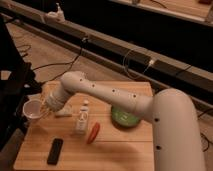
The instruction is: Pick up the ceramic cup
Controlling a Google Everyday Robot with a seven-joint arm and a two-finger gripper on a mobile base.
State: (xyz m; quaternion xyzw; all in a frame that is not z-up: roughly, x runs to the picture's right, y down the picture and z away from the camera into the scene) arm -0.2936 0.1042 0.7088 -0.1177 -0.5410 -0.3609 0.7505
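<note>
The small white ceramic cup (34,110) hangs tilted in the air at the table's left edge, its wide mouth facing up and toward the camera. My gripper (46,106) is at the cup's right side, shut on its rim and wall. My white arm (107,97) reaches to it from the right across the wooden table (117,152).
A white upright bottle (82,120) stands near the table's middle, with a red object (93,133) to its right. A green bowl (125,117) sits under the arm. A black remote (55,151) lies at the front left. Dark equipment (12,92) stands left of the table.
</note>
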